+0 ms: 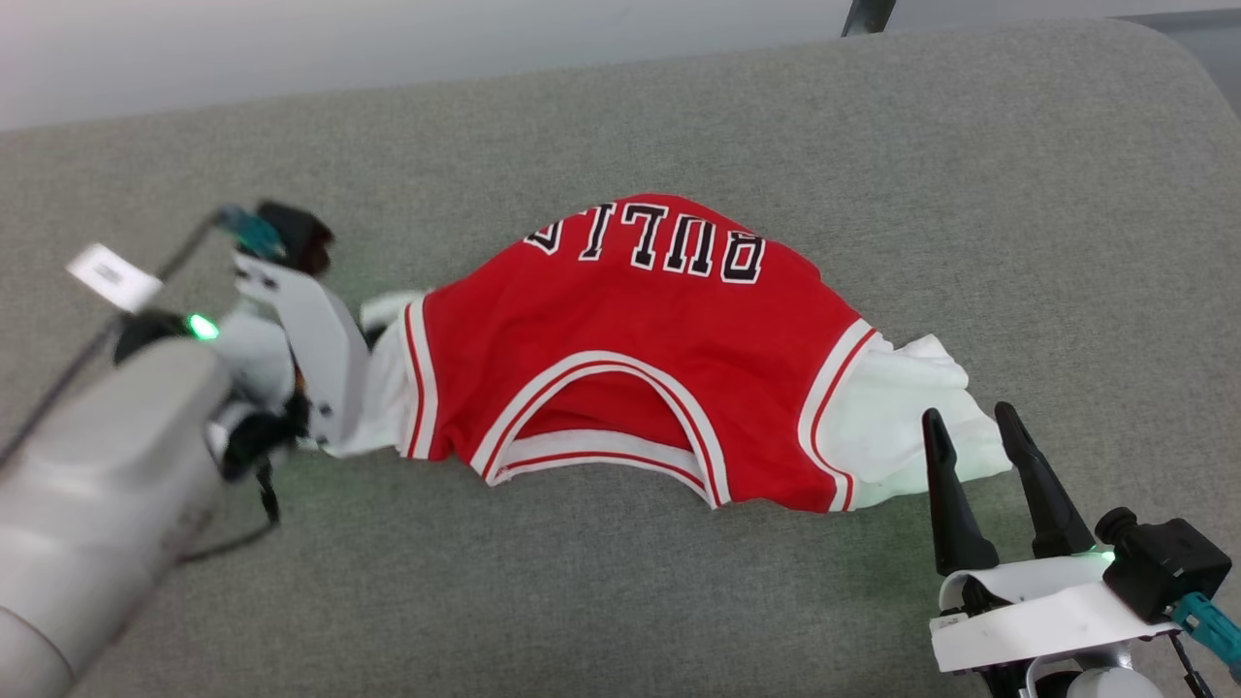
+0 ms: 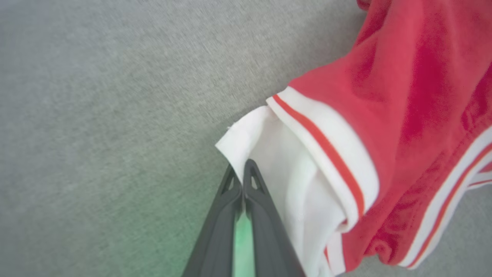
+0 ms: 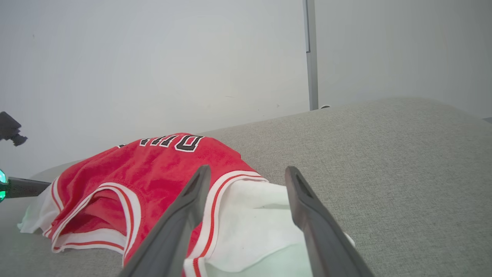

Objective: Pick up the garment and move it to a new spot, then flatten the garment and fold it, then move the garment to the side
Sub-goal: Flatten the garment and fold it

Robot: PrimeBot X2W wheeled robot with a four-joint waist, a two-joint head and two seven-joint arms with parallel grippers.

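Garment (image 1: 640, 359): rumpled red knit lying on nubby grey upholstery (image 1: 970, 194); left gripper (image 2: 243, 173) pinching white sleeve (image 2: 276, 154) (hem corner); right gripper (image 1: 968, 412) gaping open.

"BULLS" upside down on garment (image 1: 640, 330)

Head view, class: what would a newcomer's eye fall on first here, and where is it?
The red shirt with black BULLS lettering lies rumpled in the middle of the grey cushion. At its white sleeve on the robot's left, the left hand is pinched shut on the cloth's edge. The right hand stands open by the other white sleeve.
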